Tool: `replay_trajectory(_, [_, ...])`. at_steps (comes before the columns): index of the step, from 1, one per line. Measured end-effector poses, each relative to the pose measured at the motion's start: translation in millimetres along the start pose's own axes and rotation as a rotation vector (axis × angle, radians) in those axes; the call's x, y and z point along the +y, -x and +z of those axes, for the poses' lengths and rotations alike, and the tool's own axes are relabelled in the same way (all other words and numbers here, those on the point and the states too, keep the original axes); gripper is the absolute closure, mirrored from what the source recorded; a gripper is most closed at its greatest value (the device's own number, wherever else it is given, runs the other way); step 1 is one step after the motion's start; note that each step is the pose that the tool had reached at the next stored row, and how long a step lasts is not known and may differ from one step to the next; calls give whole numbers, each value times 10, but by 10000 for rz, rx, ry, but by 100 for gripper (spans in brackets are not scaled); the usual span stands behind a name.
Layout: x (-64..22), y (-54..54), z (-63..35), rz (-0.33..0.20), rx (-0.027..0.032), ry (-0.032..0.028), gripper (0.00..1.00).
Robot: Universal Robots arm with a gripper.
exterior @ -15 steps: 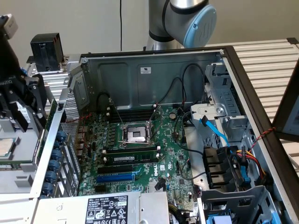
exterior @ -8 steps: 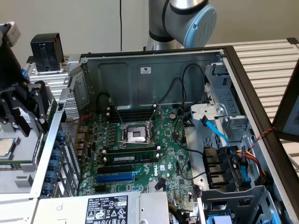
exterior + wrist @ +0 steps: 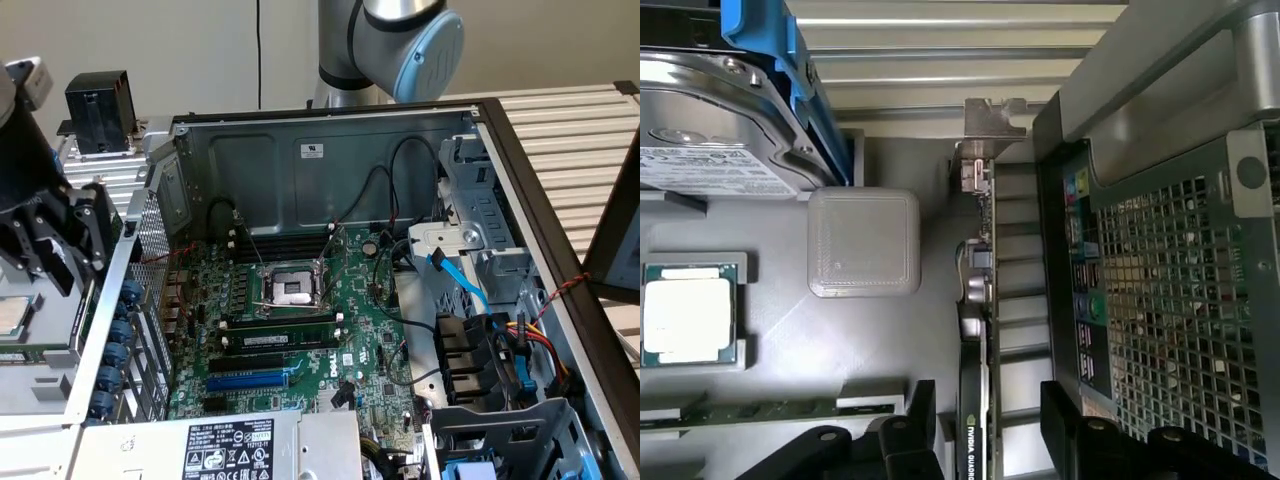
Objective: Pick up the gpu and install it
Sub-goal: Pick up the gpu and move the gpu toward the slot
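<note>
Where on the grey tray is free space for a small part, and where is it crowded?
Free: the bare grey tray between the processor chip, the square translucent pad and the RAM stick. Crowded: the strip beside the gpu, against the perforated case wall.

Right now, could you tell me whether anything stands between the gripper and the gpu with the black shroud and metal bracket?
Nothing visible does. In the wrist view the open black gripper has its fingers either side of the gpu, standing on edge beside the grey metal case, with nothing in the gaps.
</note>
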State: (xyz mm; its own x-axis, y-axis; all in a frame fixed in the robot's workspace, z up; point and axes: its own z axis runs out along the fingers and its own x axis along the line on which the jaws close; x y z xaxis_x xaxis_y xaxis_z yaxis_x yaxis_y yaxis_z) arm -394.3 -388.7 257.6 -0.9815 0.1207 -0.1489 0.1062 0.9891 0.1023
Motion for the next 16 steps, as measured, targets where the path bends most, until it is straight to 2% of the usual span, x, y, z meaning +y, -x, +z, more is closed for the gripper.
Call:
replay_trajectory(1, [-1, -1, 9, 61, -2, 50, 46])
replay_trajectory(2, [-1, -3, 20, 130, -6, 71, 46])
replay_trajectory(10, [-11, -3, 121, 458, -32, 76, 46])
replay_trajectory(16, [-13, -2, 172, 535, -9, 127, 46])
